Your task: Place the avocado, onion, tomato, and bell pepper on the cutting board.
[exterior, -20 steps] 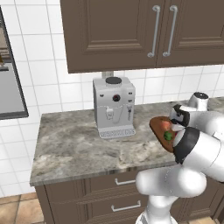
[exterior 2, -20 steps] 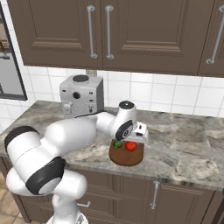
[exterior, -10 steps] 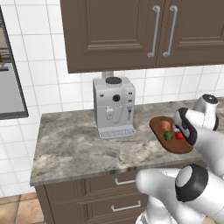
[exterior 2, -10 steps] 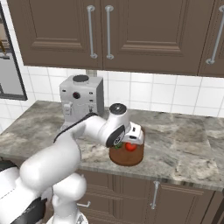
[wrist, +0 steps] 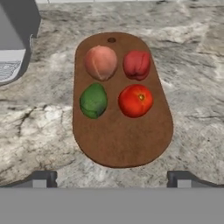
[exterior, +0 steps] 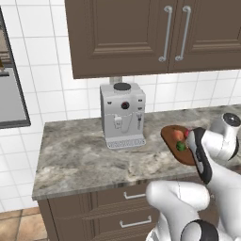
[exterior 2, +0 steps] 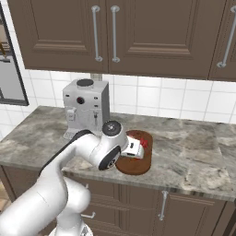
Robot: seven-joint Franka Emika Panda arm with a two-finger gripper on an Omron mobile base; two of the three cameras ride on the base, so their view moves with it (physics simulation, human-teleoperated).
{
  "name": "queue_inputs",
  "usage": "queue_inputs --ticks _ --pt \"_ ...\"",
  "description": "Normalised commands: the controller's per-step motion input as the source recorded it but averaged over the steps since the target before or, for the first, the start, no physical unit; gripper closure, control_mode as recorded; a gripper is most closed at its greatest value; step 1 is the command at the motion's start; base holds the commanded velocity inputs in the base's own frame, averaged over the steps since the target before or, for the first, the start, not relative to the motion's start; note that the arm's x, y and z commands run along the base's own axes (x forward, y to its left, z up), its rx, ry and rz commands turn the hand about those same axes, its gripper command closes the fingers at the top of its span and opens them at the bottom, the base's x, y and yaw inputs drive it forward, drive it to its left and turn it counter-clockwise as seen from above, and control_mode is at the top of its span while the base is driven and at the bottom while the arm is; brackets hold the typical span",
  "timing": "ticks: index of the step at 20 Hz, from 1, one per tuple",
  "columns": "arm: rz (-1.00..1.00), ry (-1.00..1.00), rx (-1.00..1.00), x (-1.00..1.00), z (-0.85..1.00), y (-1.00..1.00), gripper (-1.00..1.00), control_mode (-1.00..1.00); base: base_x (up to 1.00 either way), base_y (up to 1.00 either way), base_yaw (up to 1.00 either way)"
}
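Observation:
In the hand view the dark reddish-brown cutting board (wrist: 122, 140) lies on the marble counter with all four items on it. The tan onion (wrist: 100, 62) and the red bell pepper (wrist: 137, 64) sit at its far end. The green avocado (wrist: 93, 100) and the tomato (wrist: 135, 100) rest nearer its middle. My gripper (wrist: 112, 180) is open above the board's near edge, its fingertips (wrist: 43, 179) far apart with nothing between them. From the left base camera the onion (exterior: 177, 135) and avocado (exterior: 180, 146) show on the board (exterior: 168, 134). My hand (exterior 2: 134, 148) hovers over the board (exterior 2: 133, 167).
A grey coffee machine (exterior: 122, 115) stands on the counter left of the board, its drip tray (wrist: 8, 70) at the hand view's left edge. Dark cabinets (exterior 2: 115, 32) hang above. Open marble counter (exterior 2: 193, 147) stretches to the board's right.
The arm has swung and folded lower toward the right of the left base view, and the hand has shifted over the board. The produce on the board has stayed put.

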Motion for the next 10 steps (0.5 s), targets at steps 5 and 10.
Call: queue_inputs --ticks 5,10 --pt "0.0 -0.01 0.0 -0.05 0.22 0.13 -1.0 -1.0 0.0 0.0 0.0" --pt "0.0 0.0 0.0 0.0 0.29 0.08 -1.0 -1.0 0.0 0.0 0.0"
